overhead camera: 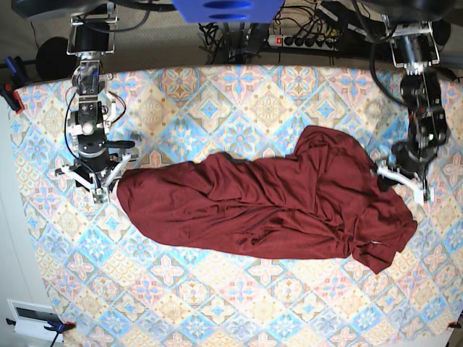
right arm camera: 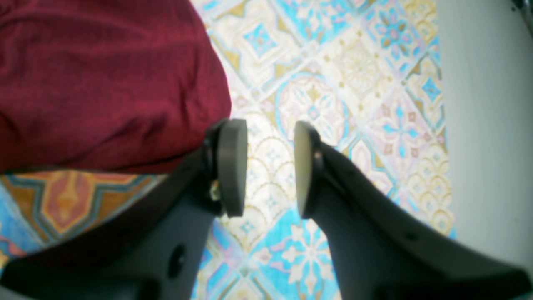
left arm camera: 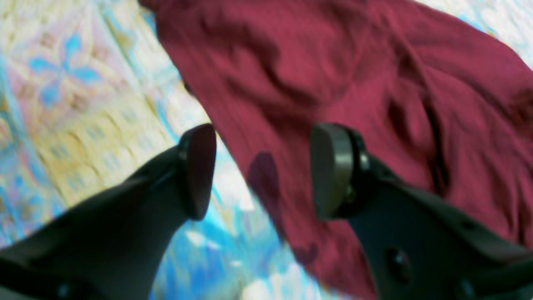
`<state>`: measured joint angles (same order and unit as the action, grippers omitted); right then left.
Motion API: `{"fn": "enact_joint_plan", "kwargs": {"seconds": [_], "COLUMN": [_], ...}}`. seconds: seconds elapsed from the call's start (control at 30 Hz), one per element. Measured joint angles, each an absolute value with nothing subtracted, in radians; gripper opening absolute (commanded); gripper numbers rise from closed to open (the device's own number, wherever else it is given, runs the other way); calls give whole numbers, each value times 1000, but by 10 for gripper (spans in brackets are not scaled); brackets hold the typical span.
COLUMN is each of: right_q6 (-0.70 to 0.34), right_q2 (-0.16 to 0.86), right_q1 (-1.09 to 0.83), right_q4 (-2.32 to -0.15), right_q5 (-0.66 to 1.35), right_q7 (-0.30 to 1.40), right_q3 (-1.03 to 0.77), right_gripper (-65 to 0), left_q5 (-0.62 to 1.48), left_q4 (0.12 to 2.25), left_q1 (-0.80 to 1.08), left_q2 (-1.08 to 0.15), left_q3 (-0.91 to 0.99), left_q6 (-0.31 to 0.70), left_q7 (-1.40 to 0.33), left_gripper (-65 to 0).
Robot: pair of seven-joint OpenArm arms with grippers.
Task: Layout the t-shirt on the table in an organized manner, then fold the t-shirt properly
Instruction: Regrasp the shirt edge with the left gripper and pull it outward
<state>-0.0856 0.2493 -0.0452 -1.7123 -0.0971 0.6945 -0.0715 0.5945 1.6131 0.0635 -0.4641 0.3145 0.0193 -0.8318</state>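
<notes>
I have two arms over the table (overhead camera: 239,303), one at each end of the single t-shirt (overhead camera: 268,202), and both reach down from the far edge with the wrists bent toward the cloth.

My left gripper (left arm camera: 262,171) hangs at the right side of the base view, over the shirt's right edge. Its jaws stand wide apart with nothing between them: in the left wrist view one pad (left arm camera: 329,171) sits over the maroon fabric and the other over the patterned cloth, and the shirt's edge runs through the gap below them. That view is blurred, so I cannot tell whether either pad touches the fabric.

My right gripper (right arm camera: 270,166) is at the left side of the base view, just beside the shirt's rounded left end. Its jaws are parted with only tablecloth showing between the pads, and the maroon fabric lies just beyond one finger (right arm camera: 231,166), not gripped.

The t-shirt lies across the middle of the table as one long, wrinkled mass running left to right, wider and more bunched toward the right, with folds overlapping.
</notes>
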Motion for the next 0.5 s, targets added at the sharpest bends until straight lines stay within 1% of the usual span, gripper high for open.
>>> {"fn": "enact_joint_plan", "kwargs": {"seconds": [0.1,0.23,0.4,0.5], "right_q6": [-92,-90,-90,-90], "right_q2": [245,247,248,248], "right_q1": [-46,-46,-44,-45], "right_q4": [-1708,-1707,-1706,-1707], "right_q5": [-97,-94,-96,-97], "right_q7": [691,692,691,692], "right_q3": [-55,-55,-49,-49], "right_gripper": [-471,-471,-471,-471], "left_q5": [643,648,644,657], "left_q4": [1652,1650,1650,1603], "left_q1": [155,194,200,187], "left_q2": [-390,-293,-184,-162], "left_q3": [385,411,413,418], "left_q6": [20,15,20,30], "left_q7": [-893,-945,-936,-910], "left_gripper": [-340,-340,-340,-340]}}
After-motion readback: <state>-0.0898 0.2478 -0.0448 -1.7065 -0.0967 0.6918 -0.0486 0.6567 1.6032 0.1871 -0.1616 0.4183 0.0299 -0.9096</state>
